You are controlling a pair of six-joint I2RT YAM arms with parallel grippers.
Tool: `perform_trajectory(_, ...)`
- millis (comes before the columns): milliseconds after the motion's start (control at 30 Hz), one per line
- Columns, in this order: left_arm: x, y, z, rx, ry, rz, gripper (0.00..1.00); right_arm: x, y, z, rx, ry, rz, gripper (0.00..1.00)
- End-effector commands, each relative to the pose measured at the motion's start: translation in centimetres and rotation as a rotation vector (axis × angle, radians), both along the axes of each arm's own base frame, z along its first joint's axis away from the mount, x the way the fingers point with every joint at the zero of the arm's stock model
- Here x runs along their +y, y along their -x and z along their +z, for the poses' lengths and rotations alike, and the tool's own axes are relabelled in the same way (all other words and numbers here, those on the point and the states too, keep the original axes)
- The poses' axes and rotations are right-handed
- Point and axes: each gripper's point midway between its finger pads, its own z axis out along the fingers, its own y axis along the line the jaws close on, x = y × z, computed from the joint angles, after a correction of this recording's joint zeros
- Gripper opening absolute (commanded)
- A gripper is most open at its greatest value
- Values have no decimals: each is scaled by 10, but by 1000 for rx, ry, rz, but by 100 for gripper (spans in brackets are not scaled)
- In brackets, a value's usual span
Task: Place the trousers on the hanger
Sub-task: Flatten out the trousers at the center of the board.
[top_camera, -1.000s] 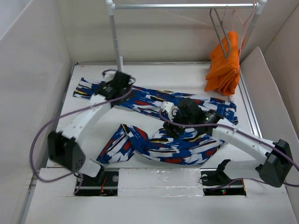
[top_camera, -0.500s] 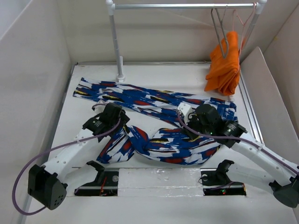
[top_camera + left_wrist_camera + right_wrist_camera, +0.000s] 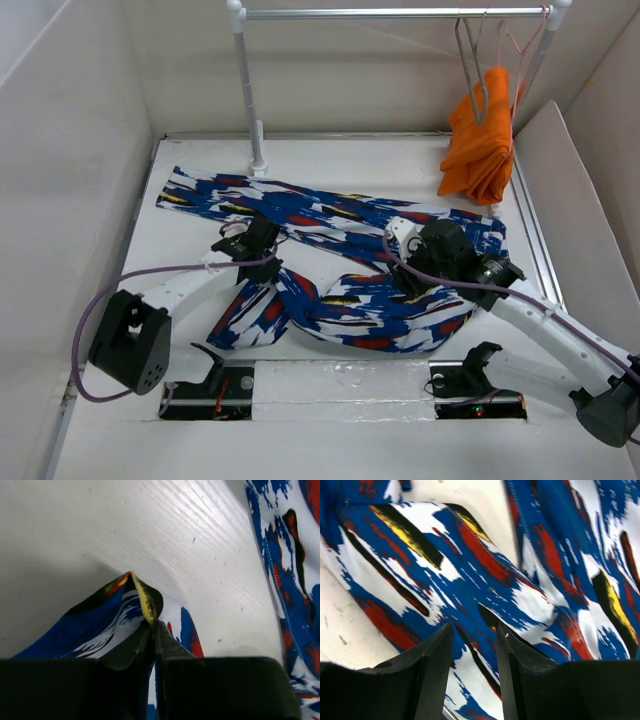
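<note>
The deep blue cloth trousers with white, red, black and yellow brush-stroke patches (image 3: 340, 215) lay crumpled across the white table (image 3: 400, 160). One leg stretched from the far left corner toward the right, and the other curled back toward the near edge in a bunched loop.

The left hand (image 3: 155, 627) was clenched on a raised fold of the trousers; in the left wrist view a yellow-edged peak of cloth stood up from between its closed fingers. In the overhead view this hand (image 3: 262, 262) sat at the left end of the near loop.

The right hand (image 3: 472, 635) was released, its two dark fingers (image 3: 437, 655) parted, with patterned cloth showing in the gap, over the middle of the garment.

The large dark grey triangular hanger of thick rounded bar (image 3: 468, 70) hung from the metal rail (image 3: 390, 13) at the far right, well apart from the trousers, beside a folded plain orange garment (image 3: 480, 140).
</note>
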Motion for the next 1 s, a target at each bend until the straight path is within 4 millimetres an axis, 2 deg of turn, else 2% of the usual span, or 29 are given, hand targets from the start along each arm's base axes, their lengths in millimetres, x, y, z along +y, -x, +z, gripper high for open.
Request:
perform_trajectory(0, -5, -22, 13, -39, -41, -23, 0, -22, -18, 11, -58, 15, -81, 45)
perform_trajectory(33, -12, -35, 33, -80, -24, -28, 0, -23, -24, 12, -72, 3, -89, 46)
perform_trajectory(67, -14, -39, 42, -90, -25, -36, 0, -26, -26, 6, -62, 6, -95, 46)
perform_trajectory(100, -26, -63, 98, -216, 4, -58, 0, -32, -33, -5, -18, 13, -117, 47)
perform_trajectory(133, -26, -63, 99, -217, 4, -58, 0, -32, -33, -5, -18, 13, -117, 47)
perform_trajectory(167, -30, -64, 116, -244, 0, -70, 0, -34, -34, -14, 7, 26, -129, 46)
perform_trajectory(200, -34, -75, 155, -322, 25, -67, 0, -38, -36, -20, 35, 30, -146, 45)
perform_trajectory(233, -35, -76, 170, -342, 14, -82, 0, -34, -39, -29, 56, 29, -145, 44)
perform_trajectory(267, -31, -71, 176, -327, -6, -84, 0, -34, -41, -34, 73, 13, -167, 44)
perform_trajectory(300, -30, -74, 195, -357, -4, -81, 0, -35, -38, -46, 101, 7, -173, 44)
perform_trajectory(367, -21, -67, 199, -344, -33, -78, 0, -37, -47, -56, 113, -14, -220, 44)
perform_trajectory(400, -18, -62, 206, -357, -29, -78, 0, -38, -44, -66, 140, -21, -224, 44)
perform_trajectory(467, -11, -51, 204, -342, -36, -73, 0, -41, -49, -73, 153, -45, -246, 44)
perform_trajectory(567, 15, -25, 182, -302, -86, -32, 0, -47, -51, -82, 171, -52, -280, 45)
perform_trajectory(600, 28, -12, 153, -238, -139, -16, 0, -49, -52, -83, 174, -57, -288, 45)
perform_trajectory(667, 44, 11, 124, -159, -183, -1, 0, -53, -51, -88, 179, -64, -296, 45)
perform_trajectory(700, 49, 28, 103, -118, -168, 2, 0, -56, -51, -88, 178, -63, -300, 45)
perform_trajectory(767, 41, 42, 86, -97, -97, -37, 0, -57, -50, -89, 178, -57, -296, 45)
perform_trajectory(800, 40, 57, 68, -72, -67, -57, 0, -60, -51, -88, 172, -54, -304, 45)
perform_trajectory(833, 29, 65, 62, -52, 1, -93, 0, -61, -51, -86, 171, -50, -305, 45)
perform_trajectory(900, 15, 60, 61, -82, 65, -128, 0, -61, -54, -81, 156, -48, -302, 45)
perform_trajectory(967, 4, 45, 70, -131, 89, -152, 0, -61, -56, -80, 154, -42, -298, 45)
